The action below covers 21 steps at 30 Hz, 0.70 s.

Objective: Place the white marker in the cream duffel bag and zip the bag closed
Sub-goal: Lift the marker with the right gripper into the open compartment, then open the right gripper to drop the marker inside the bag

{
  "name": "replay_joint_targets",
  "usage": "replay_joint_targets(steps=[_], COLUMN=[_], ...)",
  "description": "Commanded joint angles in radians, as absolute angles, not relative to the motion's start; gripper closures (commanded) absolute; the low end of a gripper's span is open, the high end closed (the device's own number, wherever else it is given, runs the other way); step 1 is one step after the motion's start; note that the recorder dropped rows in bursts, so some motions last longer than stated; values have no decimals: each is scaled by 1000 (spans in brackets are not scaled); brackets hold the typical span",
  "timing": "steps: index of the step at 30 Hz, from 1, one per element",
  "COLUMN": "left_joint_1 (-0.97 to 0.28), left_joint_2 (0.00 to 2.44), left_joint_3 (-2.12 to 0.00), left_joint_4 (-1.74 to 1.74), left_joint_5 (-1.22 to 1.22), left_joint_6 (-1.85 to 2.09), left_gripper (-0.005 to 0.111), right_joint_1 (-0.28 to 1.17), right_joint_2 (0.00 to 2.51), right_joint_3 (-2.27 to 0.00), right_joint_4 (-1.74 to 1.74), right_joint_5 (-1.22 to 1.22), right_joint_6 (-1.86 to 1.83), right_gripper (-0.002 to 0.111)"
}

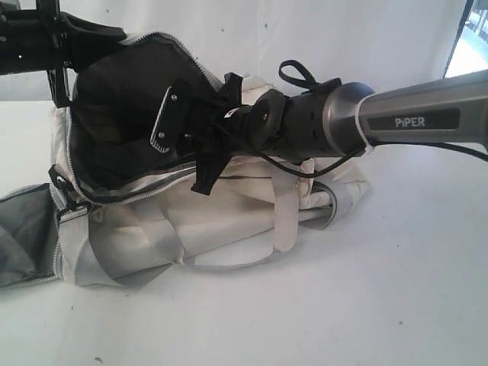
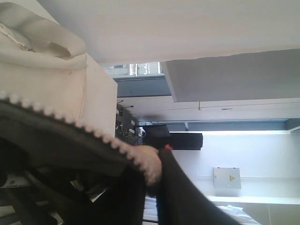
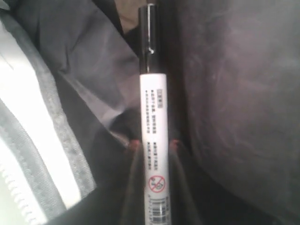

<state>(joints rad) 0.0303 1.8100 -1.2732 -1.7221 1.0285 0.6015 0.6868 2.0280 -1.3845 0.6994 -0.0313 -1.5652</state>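
Observation:
The cream duffel bag (image 1: 229,217) lies on its side on the white table, its zippered mouth wide open and showing dark grey lining (image 1: 114,130). My left gripper (image 1: 107,36) is at the top of that mouth, shut on the zipper edge (image 2: 151,169) and holding the flap up. My right gripper (image 1: 166,122) reaches inside the opening. In the right wrist view it is shut on the white marker (image 3: 153,117), whose black cap (image 3: 146,33) points deeper into the lining (image 3: 234,93). The marker does not show in the exterior view.
Grey webbing straps (image 1: 91,263) and cream handles (image 1: 286,217) drape over the bag's front. A grey fabric flap (image 1: 23,229) lies at the left edge. The right arm (image 1: 412,122) spans the scene from the right. White tabletop (image 1: 343,305) surrounds the bag.

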Motion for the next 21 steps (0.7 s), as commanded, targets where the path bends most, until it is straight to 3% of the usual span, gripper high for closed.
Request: replay_joint_targets(steps=[1,4,12,21], left_joint_1=[27,27,27,27], left_joint_2=[1805,1805,1805,1805], left_joint_3=[-1281,-1281,-1281,-1281], left_joint_4=[-1744,-1744,-1744,-1744], left_joint_5=[1051,1051,1051,1046], left_joint_6=[606,606,606,676], left_gripper=[107,107,107,107], right_joint_1=[687,682,657,659], right_joint_2=[2028,2028,2028,1978], right_joint_3=[-1386,-1384,-1383,-1383], right_joint_4=[703,703,777,798], right_joint_5=[-53,-51,-53,-6], right_joint_6=[-1567,-1567,-1550,-1363], right_gripper=[108,104,57,53])
